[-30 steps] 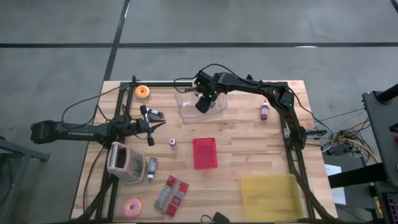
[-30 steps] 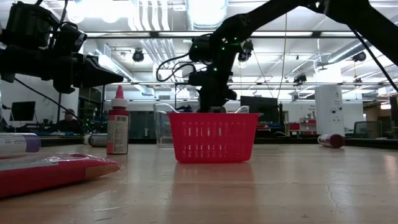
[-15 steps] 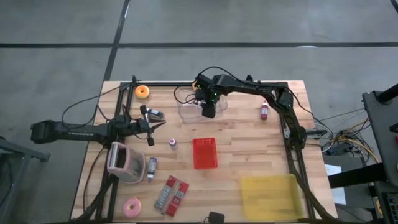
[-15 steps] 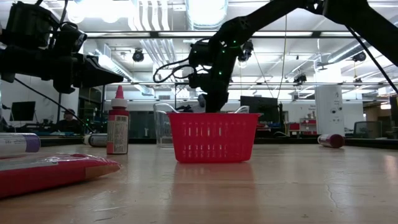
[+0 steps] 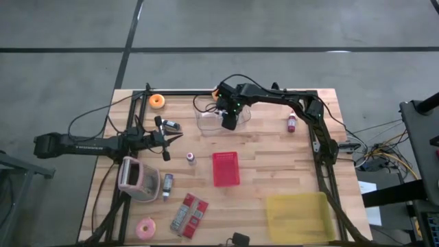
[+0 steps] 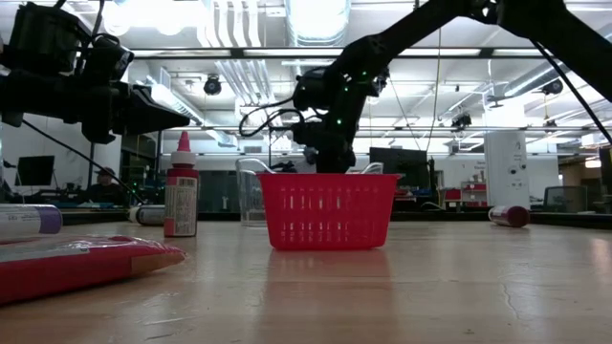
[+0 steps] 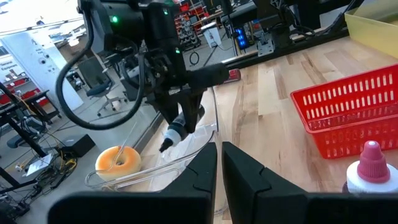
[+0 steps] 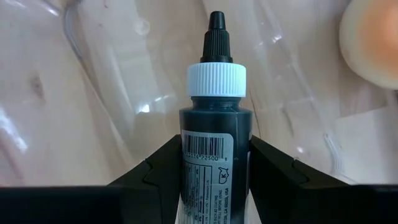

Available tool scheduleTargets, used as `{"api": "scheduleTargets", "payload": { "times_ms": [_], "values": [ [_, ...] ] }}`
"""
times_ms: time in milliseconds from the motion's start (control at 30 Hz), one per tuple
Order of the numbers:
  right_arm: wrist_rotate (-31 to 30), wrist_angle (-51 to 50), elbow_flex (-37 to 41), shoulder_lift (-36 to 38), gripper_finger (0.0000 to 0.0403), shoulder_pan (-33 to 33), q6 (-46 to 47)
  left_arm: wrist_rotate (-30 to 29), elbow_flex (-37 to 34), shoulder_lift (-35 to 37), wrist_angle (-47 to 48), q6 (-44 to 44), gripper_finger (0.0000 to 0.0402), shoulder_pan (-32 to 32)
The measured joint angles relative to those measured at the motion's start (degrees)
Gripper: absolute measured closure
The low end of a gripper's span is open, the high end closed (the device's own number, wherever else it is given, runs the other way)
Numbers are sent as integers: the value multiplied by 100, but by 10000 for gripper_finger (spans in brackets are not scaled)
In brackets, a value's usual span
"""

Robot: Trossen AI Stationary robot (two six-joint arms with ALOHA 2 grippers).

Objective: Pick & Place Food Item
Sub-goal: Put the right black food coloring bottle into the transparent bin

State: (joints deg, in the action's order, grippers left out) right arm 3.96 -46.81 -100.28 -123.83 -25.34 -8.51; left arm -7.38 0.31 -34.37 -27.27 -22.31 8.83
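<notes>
Clear bin [image 5: 209, 118] walls around gripper [image 5: 229, 123]

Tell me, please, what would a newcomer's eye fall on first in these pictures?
Likely the right pincer over the clear container at the table's far edge, gripping a dark dropper bottle tip-down. Next, the red basket mid-table and the yellow tray at the near right corner.

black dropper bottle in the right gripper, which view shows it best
The right wrist view: the black dropper bottle fills the frame between the right gripper's fingers, white collar and label clear. The left wrist view shows it small, over the clear container. High and low views show almost nothing of it.
</notes>
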Motion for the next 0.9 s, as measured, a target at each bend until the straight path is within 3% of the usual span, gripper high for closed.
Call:
{"api": "scheduleTargets", "payload": {
  "times_ms": [900],
  "values": [
    [254, 961, 873, -2, 255, -96, 554, 0, 1, 0, 0, -1, 374, 1]
  ]
}}
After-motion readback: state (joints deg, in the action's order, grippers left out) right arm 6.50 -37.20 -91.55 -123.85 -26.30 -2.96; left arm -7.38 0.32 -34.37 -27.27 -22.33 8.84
